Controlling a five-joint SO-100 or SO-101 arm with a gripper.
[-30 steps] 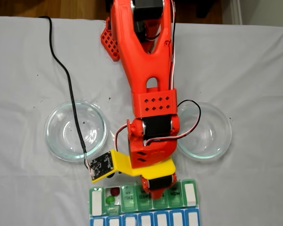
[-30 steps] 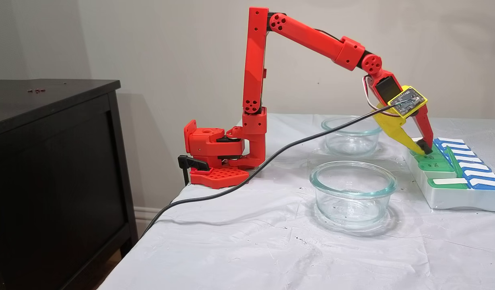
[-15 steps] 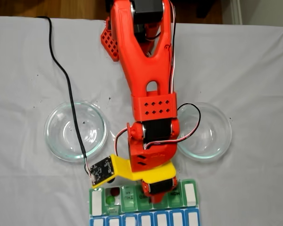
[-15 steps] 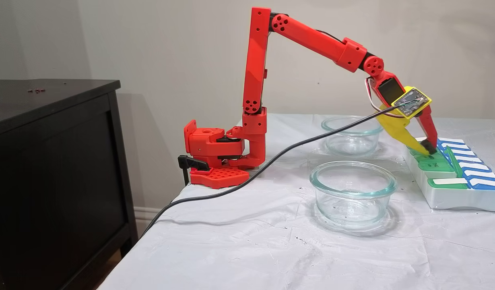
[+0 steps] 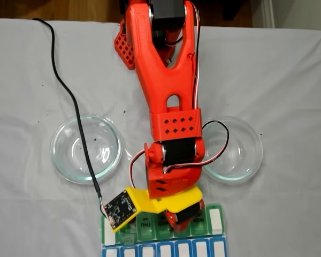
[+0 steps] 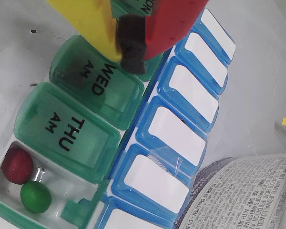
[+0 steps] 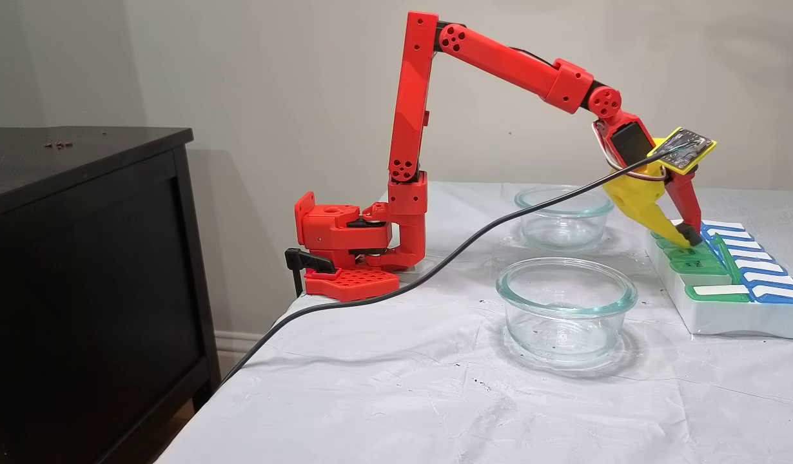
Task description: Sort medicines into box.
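Arm reaches out from its base between the two glass bowls; upper link vertical, forearm sloping down, wrist pitched steeply toward the box; gripper tip sits on the green lid row, just past the WED lid, roughly over the neighbouring compartment; exact contact with the lid is hard to call from the side view; yellow finger and red finger are pressed together on a black foam pad; nothing else visible between them.

Medicines relative to the gripper: one dark red ball and one green ball lie side by side, just apart or barely touching, in the open compartment beyond the THU lid, two compartments away from the fingertips; well clear of them; that compartment's lid stands open, seen as a green flap in a fixed view.

Hidden or unclear: in a fixed view from above the yellow camera mount covers the open compartment, so the balls are blocked there; the box runs off the bottom edge in that view; the lid under the fingertips is mostly covered, only part of its lettering shows; a printed paper lies beside the blue row, text too small to read; both bowls look free of balls, near bowl, far bowl.
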